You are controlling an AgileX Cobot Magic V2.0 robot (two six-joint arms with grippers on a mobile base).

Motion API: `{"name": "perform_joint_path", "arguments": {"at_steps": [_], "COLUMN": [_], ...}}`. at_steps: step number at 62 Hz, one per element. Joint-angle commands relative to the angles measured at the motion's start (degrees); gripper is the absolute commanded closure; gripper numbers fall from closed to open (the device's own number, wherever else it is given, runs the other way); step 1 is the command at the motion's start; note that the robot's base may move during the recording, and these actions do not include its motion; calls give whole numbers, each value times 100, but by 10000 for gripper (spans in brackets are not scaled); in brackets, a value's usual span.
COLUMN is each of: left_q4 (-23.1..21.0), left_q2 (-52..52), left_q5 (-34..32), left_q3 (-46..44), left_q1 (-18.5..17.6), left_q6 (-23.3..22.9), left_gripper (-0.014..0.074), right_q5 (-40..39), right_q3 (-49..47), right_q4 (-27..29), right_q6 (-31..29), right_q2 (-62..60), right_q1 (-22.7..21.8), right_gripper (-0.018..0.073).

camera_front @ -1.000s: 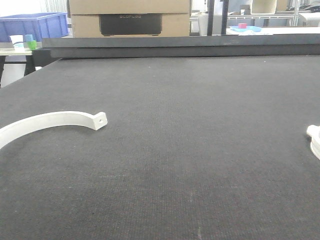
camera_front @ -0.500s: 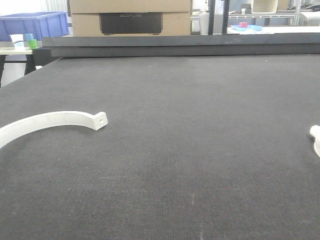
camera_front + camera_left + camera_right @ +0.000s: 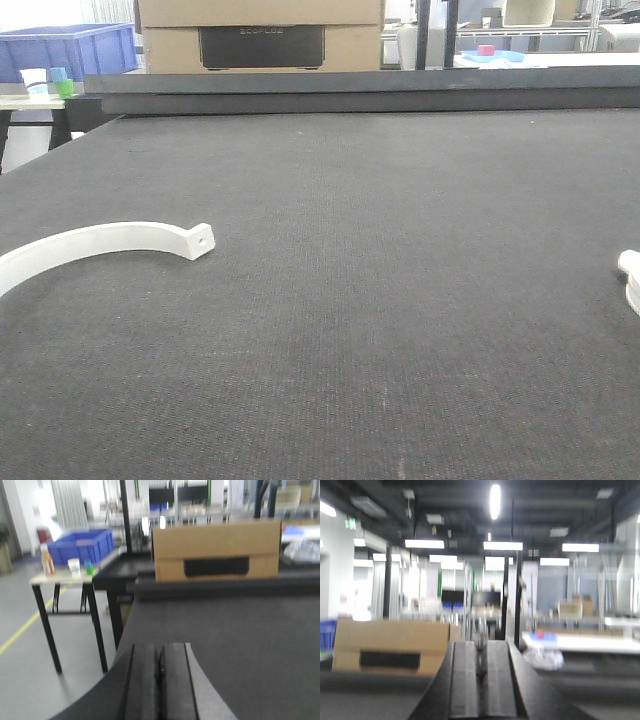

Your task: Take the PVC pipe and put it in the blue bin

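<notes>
Matt plastic PVC pipe, rough dark cloth table (finely woven), cardboard box

My left pincer is matte dark grey all over: two long, flat fingers with straight edges and a thin black seam between them, widening into curved shoulders at the base. My right pincer has the same shape, its flat faces slightly lighter and blurred.

The front view is sharp and softly lit. The PVC pipe casts only a faint shadow on the dark table. Both wrist views are blurry. High above the cardboard box, ceiling lights glare white in the right wrist view.
</notes>
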Motion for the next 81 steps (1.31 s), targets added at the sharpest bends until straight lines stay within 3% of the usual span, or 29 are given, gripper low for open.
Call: {"name": "perform_joint_path", "arguments": {"at_steps": [1, 20, 29, 40, 52, 70, 81], "left_q4": [-153, -1204, -1408, -1429, -1452, -1452, -1467], "left_q2": [500, 2046, 2703, 3404, 3876, 3988, 3988], "left_q5": [682, 2376, 2665, 2713, 2858, 2761, 2773], "left_q3": [-535, -1333, -1303, -1178, -972, -676, -678], "left_q1": [21, 21, 21, 21, 21, 21, 21], "left_q6": [-2, -2, -2, -2, -2, -2, -2], "left_gripper": [707, 707, 707, 707, 707, 707, 707], "right_q5": [979, 3642, 4610, 4778, 4851, 4460, 4666], "right_q3": [-431, -1510, -1667, -1646, -1646, -1646, -1646], "right_q4": [36, 36, 46, 85, 497, 1041, 1207], "right_q6": [-13, -13, -13, -13, -13, -13, -13], "right_q2": [424, 2459, 3474, 4339, 4880, 5250, 5611], "right_q1": [-16, -16, -16, -16, -16, -16, -16], "right_gripper": [727, 727, 727, 727, 727, 727, 727]}}
